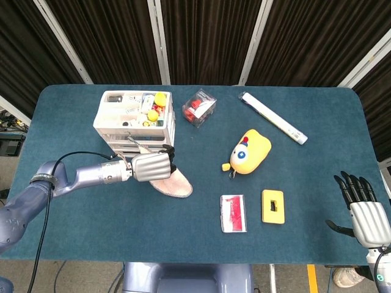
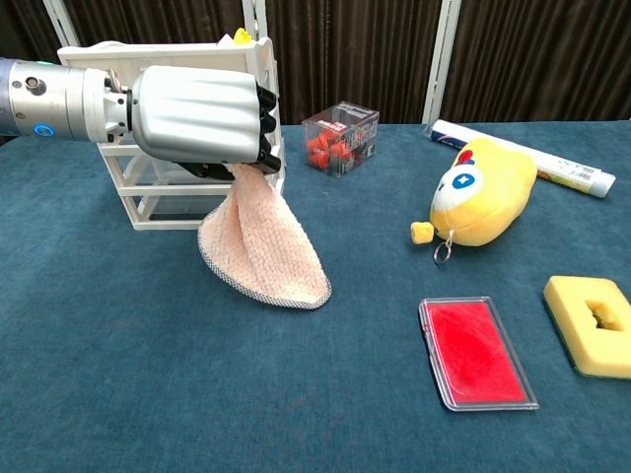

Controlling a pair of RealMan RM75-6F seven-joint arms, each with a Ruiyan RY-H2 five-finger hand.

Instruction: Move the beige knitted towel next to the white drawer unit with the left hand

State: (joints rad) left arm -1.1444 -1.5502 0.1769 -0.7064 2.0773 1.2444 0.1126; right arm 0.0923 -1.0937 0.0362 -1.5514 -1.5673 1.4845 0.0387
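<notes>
The beige knitted towel [image 2: 264,256] [image 1: 175,183] hangs in a cone from my left hand [image 2: 202,116] [image 1: 151,166], its lower edge trailing on the blue table [image 2: 148,374]. That hand grips the towel's top, fingers curled around it, just in front of the white drawer unit [image 2: 148,192] [image 1: 134,122]. My right hand [image 1: 363,213] rests at the table's front right corner in the head view, fingers spread, holding nothing; the chest view does not show it.
A clear box of red pieces [image 2: 341,138] stands right of the drawers. Further right lie a yellow plush toy [image 2: 483,192], a white tube [image 2: 532,158], a red flat case [image 2: 475,352] and a yellow foam block [image 2: 592,323].
</notes>
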